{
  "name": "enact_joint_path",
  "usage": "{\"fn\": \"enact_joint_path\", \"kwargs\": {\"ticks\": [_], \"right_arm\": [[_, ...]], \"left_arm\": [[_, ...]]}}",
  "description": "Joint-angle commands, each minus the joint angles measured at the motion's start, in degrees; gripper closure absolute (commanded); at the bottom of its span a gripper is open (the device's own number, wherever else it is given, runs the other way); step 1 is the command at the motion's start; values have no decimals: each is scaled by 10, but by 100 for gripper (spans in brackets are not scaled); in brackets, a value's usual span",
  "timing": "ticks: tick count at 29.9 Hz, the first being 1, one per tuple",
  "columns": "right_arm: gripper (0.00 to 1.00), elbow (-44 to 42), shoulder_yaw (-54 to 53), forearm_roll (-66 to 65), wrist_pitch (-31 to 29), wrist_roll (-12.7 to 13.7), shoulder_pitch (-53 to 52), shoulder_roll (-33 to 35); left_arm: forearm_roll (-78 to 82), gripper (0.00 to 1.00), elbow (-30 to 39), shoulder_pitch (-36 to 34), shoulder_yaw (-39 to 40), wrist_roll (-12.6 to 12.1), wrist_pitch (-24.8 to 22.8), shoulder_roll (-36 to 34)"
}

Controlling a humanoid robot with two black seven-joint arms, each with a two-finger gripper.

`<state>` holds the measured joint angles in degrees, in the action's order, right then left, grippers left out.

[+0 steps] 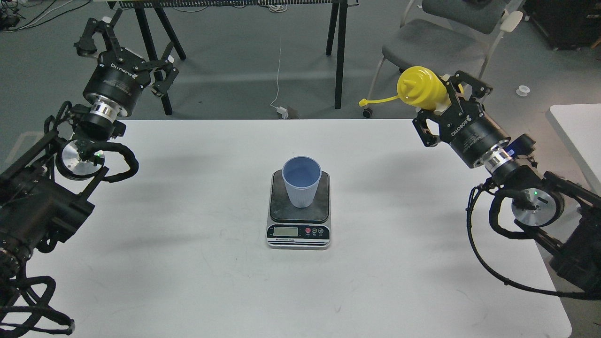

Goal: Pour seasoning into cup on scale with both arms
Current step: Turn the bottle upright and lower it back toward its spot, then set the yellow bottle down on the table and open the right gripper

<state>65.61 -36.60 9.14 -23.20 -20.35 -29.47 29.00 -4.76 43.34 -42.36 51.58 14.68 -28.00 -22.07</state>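
Note:
The light blue ribbed cup (pixel 301 181) stands upright on the dark platform of the small scale (pixel 298 232) at the table's middle. My right gripper (pixel 443 101) is shut on the yellow seasoning bottle (pixel 419 88), held above the table's far right edge, well right of the cup. The bottle leans toward the left, its cone nozzle uncapped and its tethered cap (pixel 362 102) hanging out to the left. My left gripper (pixel 127 49) is open and empty, raised beyond the table's far left corner, far from the cup.
The white table (pixel 188 263) carries only the scale and cup. Black trestle legs (pixel 340 51) and a grey chair (pixel 441 37) stand on the floor behind it. A second white table edge (pixel 580 136) shows at the right.

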Motion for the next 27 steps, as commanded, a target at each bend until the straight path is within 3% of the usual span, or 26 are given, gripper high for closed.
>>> {"fn": "enact_joint_path", "kwargs": {"ticks": [1, 8, 27], "right_arm": [[61, 0, -36, 48, -48, 0, 71, -35], [60, -2, -112, 81, -48, 6, 170, -110], [55, -112, -106, 95, -48, 6, 180, -180]], "left_arm": [[1, 0, 0, 1, -4, 0, 0, 1], [4, 0, 0, -1, -8, -2, 0, -1], [10, 0, 1, 0, -14, -2, 0, 5]]}}
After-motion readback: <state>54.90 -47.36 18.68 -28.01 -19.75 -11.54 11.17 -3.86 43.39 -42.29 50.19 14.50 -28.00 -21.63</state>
